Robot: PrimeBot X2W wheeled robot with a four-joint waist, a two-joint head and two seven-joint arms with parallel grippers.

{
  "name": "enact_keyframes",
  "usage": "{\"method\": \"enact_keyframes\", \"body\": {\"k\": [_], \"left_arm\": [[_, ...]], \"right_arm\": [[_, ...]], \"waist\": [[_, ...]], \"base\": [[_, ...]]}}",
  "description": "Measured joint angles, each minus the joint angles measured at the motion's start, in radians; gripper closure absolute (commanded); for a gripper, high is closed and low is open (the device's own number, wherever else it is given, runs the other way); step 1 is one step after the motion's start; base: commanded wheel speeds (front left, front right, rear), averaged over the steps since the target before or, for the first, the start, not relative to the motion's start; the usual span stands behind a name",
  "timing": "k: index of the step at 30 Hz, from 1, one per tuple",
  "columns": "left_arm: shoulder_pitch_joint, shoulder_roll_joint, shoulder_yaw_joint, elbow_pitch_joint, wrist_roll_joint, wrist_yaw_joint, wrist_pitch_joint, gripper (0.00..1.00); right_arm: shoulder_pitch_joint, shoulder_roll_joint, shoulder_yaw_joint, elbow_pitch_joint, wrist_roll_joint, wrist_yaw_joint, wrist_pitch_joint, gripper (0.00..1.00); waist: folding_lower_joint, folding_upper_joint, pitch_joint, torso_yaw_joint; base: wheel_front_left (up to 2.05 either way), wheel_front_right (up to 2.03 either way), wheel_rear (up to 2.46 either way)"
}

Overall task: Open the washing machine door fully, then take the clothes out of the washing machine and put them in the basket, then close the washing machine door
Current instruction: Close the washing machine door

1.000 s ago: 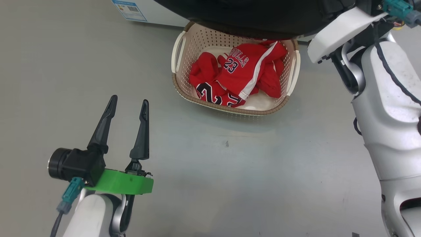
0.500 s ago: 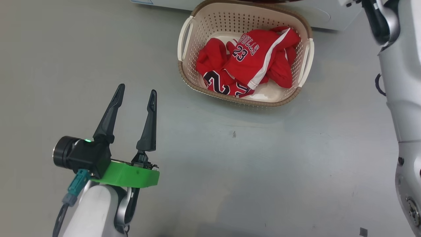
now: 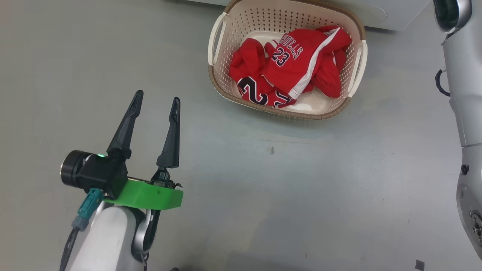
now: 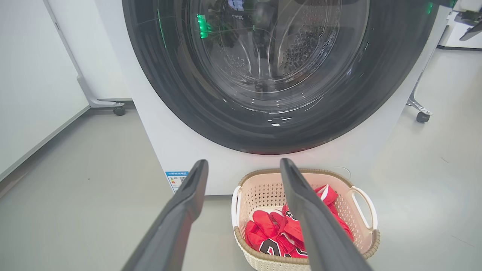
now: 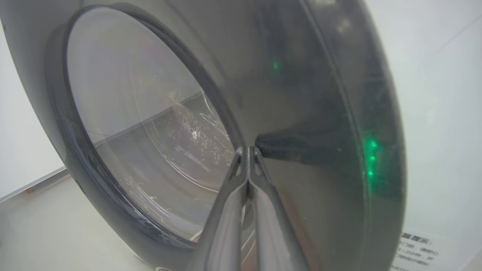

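Note:
The cream basket [image 3: 271, 19] stands on the floor in front of the washing machine [image 4: 180, 150], with the red clothes [image 3: 290, 67] heaped inside it. In the left wrist view the basket [image 4: 260, 192] and clothes [image 4: 271, 229] sit just below the washing machine door [image 4: 158, 75], which looks flat against the machine's front. My left gripper [image 3: 157, 97] hovers open and empty over the floor, left of the basket and nearer to me. My right gripper [image 5: 247, 148] is shut with nothing in it, its tips at the door's glossy black rim [image 5: 301, 94].
Bare grey floor surrounds the basket. My right arm's pale forearm [image 3: 465, 94] runs up the right edge of the head view. The machine's white base [image 3: 391, 15] lies just beyond the basket. A wheeled stand leg [image 4: 418, 111] is right of the machine, and a white partition foot with a castor [image 4: 113, 105] is to its left.
The black door that overhung the basket's far side a second ago has left the head view. My right arm has drawn toward the upper right. The head view itself has shifted. Left gripper stays open.

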Motion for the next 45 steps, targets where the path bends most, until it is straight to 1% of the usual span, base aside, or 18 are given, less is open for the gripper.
{"method": "enact_keyframes", "body": {"k": [7, 14, 24, 35, 36, 38, 39, 40, 45], "left_arm": [[-0.003, -0.002, 0.006, 0.007, 0.007, -0.001, 0.0, 0.0], [-0.003, -0.002, 0.028, 0.018, 0.025, 0.0, 0.0, 0.0], [0.002, -0.002, 0.051, 0.039, 0.035, 0.001, 0.0, 0.0], [0.038, 0.007, 0.065, 0.078, 0.04, -0.001, 0.0, 0.0], [0.046, 0.009, 0.068, 0.081, 0.04, -0.001, 0.0, 0.0], [0.064, 0.014, 0.076, 0.085, 0.04, -0.001, 0.0, 0.0], [0.072, 0.018, 0.079, 0.089, 0.04, -0.001, 0.0, 0.0], [0.079, 0.021, 0.079, 0.093, 0.04, -0.001, 0.0, 0.0], [0.099, 0.023, 0.079, 0.108, 0.041, 0.0, 0.0, 0.0]], "right_arm": [[-0.005, 0.006, 0.035, 0.048, -0.003, 0.002, -0.042, 1.0], [0.024, 0.029, 0.068, 0.082, -0.002, 0.019, -0.102, 1.0], [0.176, 0.048, 0.094, 0.085, 0.029, 0.036, -0.158, 1.0], [0.386, 0.052, 0.079, 0.015, 0.048, 0.037, -0.166, 1.0], [0.407, 0.053, 0.076, -0.001, 0.05, 0.037, -0.166, 0.89], [0.439, 0.055, 0.069, -0.033, 0.053, 0.037, -0.166, 0.45], [0.453, 0.057, 0.064, -0.05, 0.053, 0.036, -0.166, 0.15], [0.468, 0.059, 0.056, -0.065, 0.054, 0.035, -0.166, 0.0], [0.571, 0.062, 0.02, -0.115, 0.079, 0.034, -0.166, 0.0]], "waist": [[0.0, 0.0, -0.005, -0.008], [-0.0001, 0.0, -0.029, -0.026], [-0.0001, 0.0, -0.085, -0.066], [-0.0001, 0.0, -0.176, -0.121], [-0.0001, 0.0, -0.186, -0.125], [-0.0001, 0.0, -0.206, -0.134], [-0.0001, 0.0, -0.215, -0.139], [-0.0001, 0.0, -0.224, -0.144], [-0.0001, 0.0, -0.271, -0.166]], "base": [[0.0, 0.0, 0.0], [0.0, 0.0, 0.0], [0.0, 0.0, 0.0], [0.0, 0.0, 0.0], [0.0, 0.0, 0.0], [0.0, 0.0, 0.0], [0.0, 0.0, 0.0], [0.0, 0.0, 0.0], [0.0, 0.0, 0.0]]}}
